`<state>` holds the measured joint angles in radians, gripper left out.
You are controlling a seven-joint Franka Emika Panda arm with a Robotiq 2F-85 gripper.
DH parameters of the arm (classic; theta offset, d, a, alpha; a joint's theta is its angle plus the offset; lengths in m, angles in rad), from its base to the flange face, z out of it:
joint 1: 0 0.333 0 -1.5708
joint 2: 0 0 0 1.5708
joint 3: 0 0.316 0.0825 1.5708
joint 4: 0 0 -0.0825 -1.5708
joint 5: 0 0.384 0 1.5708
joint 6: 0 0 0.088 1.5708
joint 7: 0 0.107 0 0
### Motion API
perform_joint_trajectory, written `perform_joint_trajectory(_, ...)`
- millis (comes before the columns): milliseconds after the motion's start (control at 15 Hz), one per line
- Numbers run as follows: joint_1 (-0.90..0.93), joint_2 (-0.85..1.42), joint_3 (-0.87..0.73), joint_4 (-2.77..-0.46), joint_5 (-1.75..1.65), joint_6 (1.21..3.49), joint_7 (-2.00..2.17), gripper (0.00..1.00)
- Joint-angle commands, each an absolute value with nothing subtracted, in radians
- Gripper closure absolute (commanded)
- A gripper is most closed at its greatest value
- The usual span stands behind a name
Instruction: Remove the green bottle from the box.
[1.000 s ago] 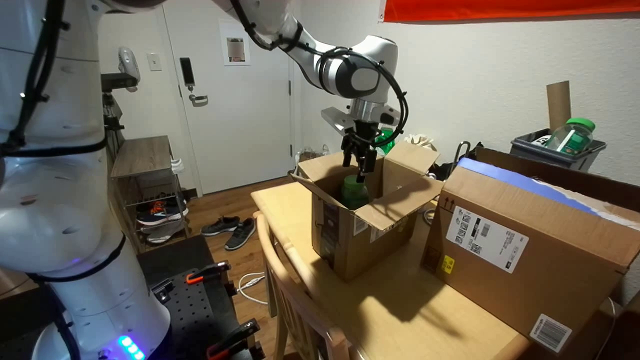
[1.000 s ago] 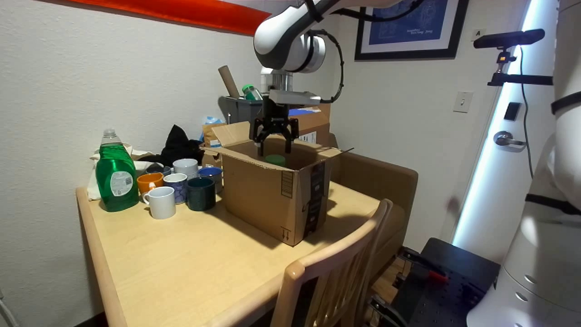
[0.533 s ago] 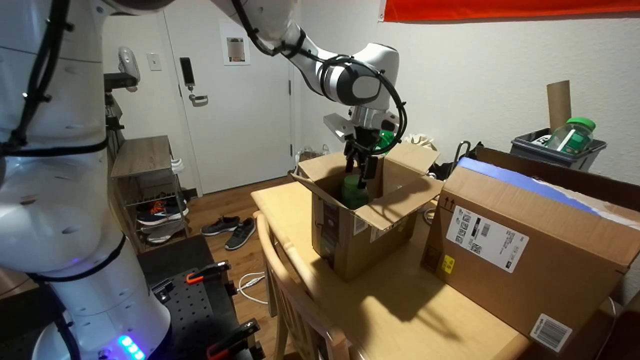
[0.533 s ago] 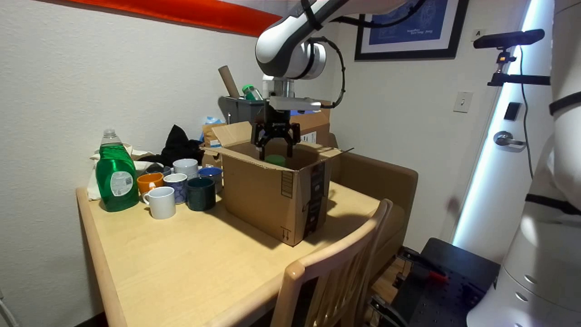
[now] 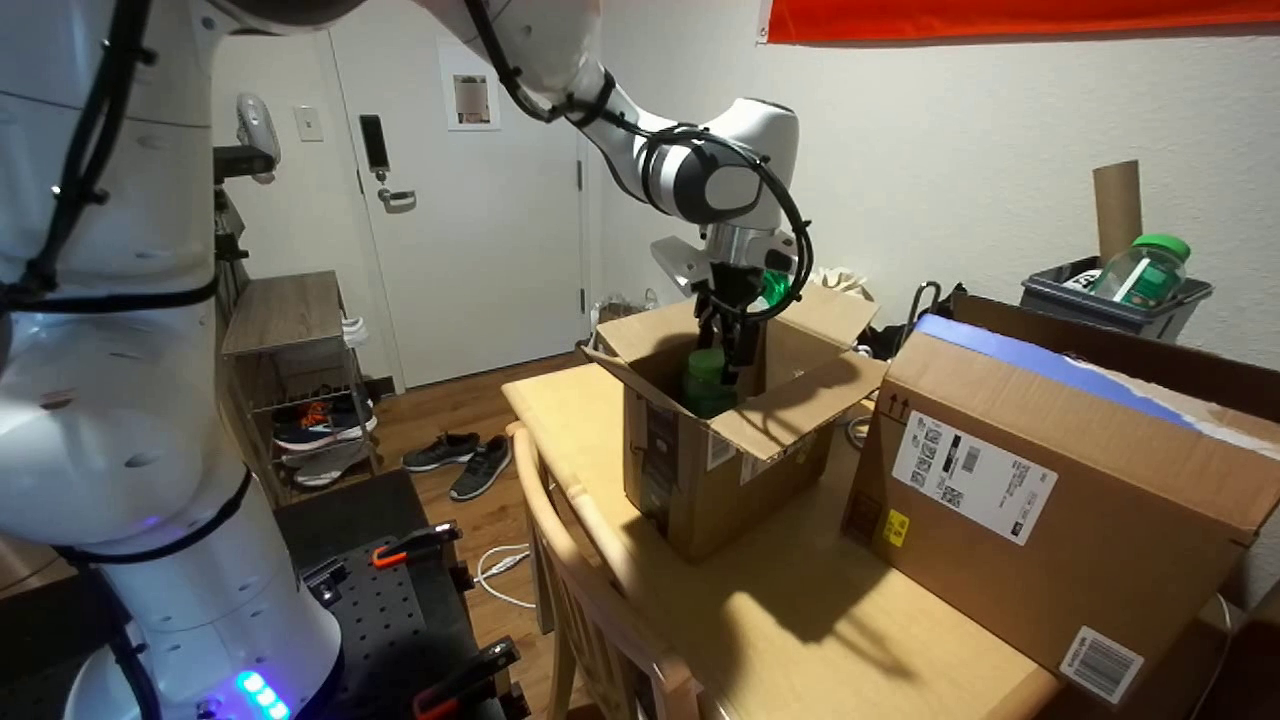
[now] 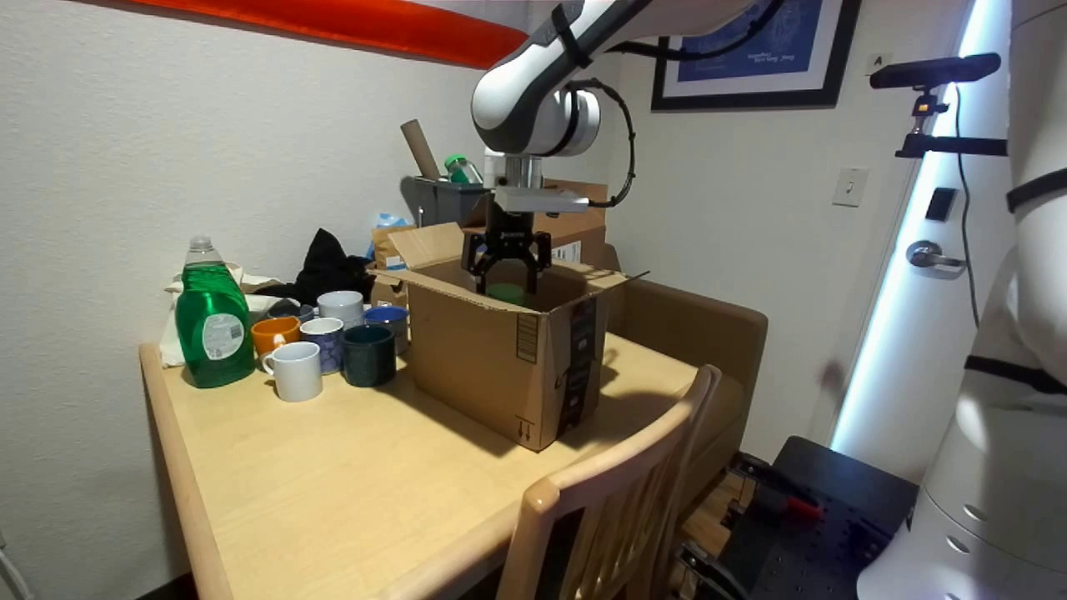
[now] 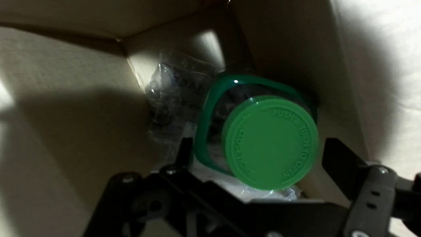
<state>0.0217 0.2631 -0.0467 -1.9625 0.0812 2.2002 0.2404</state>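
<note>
The black two-fingered gripper is pointed straight down at the open top of the box, its jaws spread wide. In the wrist view, the round green cap of the green bottle is framed by the fingers, one on either side; whether the cap is touched by either is hard to judge from this angle. The raised words "PUSH & TURN TO OPEN" can be read on it. The bottle is seen upright inside the box, a brown cardboard carton with its flaps open, and crumpled clear plastic is shown beside it. The box is set on a pale wooden table, with a wooden chair placed at its edge. In an exterior view, mugs are clustered close to the box, and a large bottle of green liquid is stood beyond them. In both exterior views, a larger cardboard box with a white label can be made out near the smaller one. Nearby, a grey bin is topped by a cardboard tube and a green-lidded jar.
</note>
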Motion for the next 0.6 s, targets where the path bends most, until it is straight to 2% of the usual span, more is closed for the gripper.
perform_joint_trajectory(0, 0.028, 0.263, -0.040, -1.941, 0.059, 2.219, 0.262, 0.00)
perform_joint_trajectory(67, 0.028, 0.261, -0.039, -1.937, 0.060, 2.217, 0.260, 0.18)
perform_joint_trajectory(467, 0.033, 0.247, -0.034, -1.964, 0.060, 2.212, 0.250, 0.64)
perform_joint_trajectory(533, 0.034, 0.246, -0.034, -1.968, 0.058, 2.209, 0.250, 0.14)
